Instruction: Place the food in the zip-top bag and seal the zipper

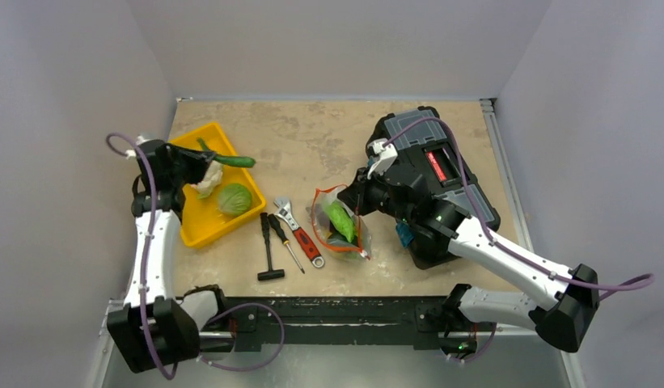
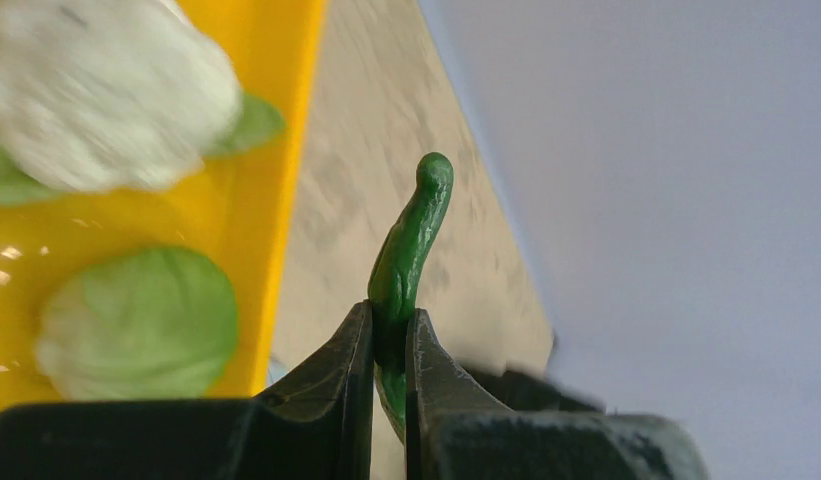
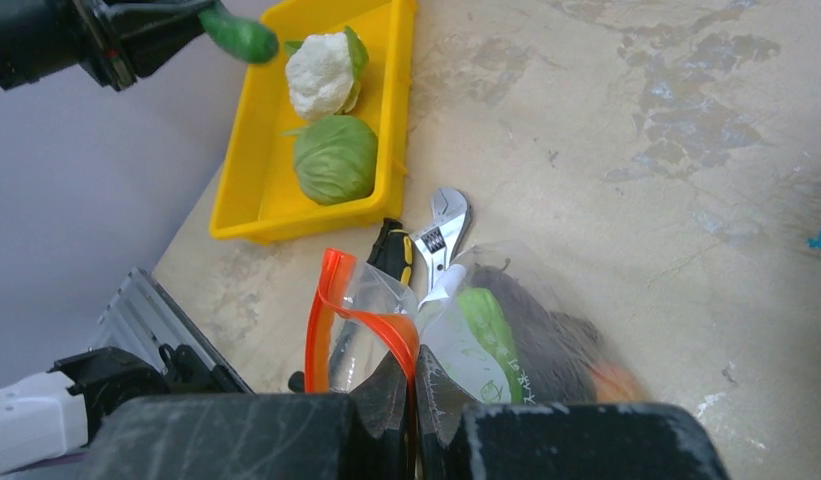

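Clamping a slender glossy green toy vegetable (image 2: 411,240) by its middle at the yellow plastic tray (image 2: 276,150) edge, the left gripper (image 2: 389,325) holds something light, stiff, likely slippery; the right gripper (image 3: 414,365) pinches the red-orange zipper (image 3: 381,325) of the clear crinkly bag (image 3: 546,340).

You are holding a long green toy vegetable (image 1: 233,161) in the left gripper (image 1: 204,159) over the yellow plastic tray (image 1: 196,224).

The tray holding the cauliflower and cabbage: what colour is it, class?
The tray is bright yellow, seen best in the right wrist view.
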Tool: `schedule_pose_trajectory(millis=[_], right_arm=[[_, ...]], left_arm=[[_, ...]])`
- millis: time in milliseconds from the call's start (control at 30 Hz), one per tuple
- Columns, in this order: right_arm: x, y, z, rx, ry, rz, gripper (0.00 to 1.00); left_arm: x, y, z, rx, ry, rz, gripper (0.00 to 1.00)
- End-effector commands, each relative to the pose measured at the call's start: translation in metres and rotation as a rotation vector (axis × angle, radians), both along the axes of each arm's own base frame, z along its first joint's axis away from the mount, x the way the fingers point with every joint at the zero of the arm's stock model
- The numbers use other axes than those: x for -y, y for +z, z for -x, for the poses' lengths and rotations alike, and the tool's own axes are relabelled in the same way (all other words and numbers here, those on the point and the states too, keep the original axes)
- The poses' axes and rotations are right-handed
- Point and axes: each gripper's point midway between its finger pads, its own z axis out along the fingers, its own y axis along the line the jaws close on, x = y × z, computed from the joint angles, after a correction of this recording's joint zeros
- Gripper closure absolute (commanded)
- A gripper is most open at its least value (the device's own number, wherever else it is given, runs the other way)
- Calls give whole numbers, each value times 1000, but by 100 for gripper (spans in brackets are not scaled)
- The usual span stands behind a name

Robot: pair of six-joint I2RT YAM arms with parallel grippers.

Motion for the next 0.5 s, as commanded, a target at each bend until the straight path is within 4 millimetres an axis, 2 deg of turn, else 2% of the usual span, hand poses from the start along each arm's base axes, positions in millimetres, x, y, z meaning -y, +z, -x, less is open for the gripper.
schedule_pose_trajectory(millis=[0, 100, 233, 333, 467], right_arm=[[-9, 30, -4, 14, 7, -65, 100], [-13, 32, -4, -12, 5, -82, 100], [-19, 40, 1, -50, 24, -128, 100], [-24, 45, 4, -91, 30, -168, 100], [-32, 54, 10, -145, 53, -236, 100]], left_arm=[[112, 37, 45, 171, -508, -106, 100], [149, 54, 83, 310, -650, -155, 100], [175, 75, 128, 464, -771, -266, 100], [184, 80, 145, 555, -776, -335, 100], [202, 81, 150, 593, -811, -370, 100]])
